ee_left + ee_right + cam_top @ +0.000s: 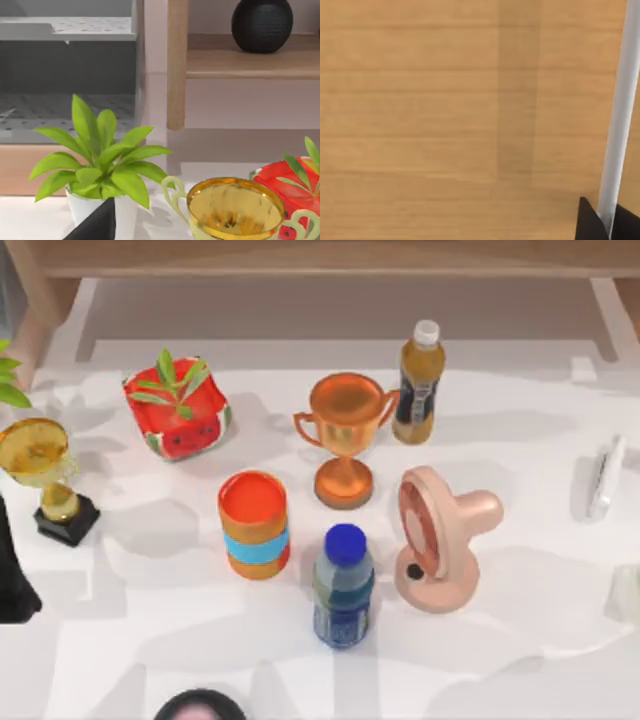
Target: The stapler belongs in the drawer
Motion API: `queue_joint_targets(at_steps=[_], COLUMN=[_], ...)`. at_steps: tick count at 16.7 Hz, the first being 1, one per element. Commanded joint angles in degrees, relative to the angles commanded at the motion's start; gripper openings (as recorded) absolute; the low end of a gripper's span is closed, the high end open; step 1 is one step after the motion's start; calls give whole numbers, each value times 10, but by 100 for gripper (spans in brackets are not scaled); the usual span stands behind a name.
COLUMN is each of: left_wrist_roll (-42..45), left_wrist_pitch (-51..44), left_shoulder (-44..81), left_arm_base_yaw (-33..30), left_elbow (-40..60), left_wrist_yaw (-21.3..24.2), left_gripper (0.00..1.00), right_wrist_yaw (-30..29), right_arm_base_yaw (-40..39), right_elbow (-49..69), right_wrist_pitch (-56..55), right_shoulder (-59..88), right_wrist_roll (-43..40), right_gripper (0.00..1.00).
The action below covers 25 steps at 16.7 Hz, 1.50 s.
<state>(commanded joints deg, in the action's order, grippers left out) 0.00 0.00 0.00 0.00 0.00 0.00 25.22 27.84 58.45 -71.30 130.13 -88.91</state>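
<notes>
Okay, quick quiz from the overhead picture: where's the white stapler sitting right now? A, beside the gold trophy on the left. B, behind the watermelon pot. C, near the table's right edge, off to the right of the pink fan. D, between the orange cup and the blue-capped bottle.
C: in the top view the stapler lies near the table's right edge, apart from and to the right of the pink fan.

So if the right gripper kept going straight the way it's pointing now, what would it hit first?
Most likely the wooden panel straight ahead in the right wrist view, with a pale vertical bar running just past the right gripper's dark fingertips. How far off the panel is, I can't judge.
</notes>
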Motion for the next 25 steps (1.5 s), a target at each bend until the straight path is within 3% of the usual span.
queue_joint_targets(at_steps=[25], left_wrist_roll=[0], left_wrist_pitch=[0], left_shoulder=[0], left_arm_base_yaw=[0], left_elbow=[0], left_wrist_yaw=[0], left_gripper=[100], right_wrist_yaw=[95], right_arm_base_yaw=[85], right_elbow=[-235], right_wrist_pitch=[-144], right_shoulder=[-92], right_wrist_roll=[0], right_gripper=[0])
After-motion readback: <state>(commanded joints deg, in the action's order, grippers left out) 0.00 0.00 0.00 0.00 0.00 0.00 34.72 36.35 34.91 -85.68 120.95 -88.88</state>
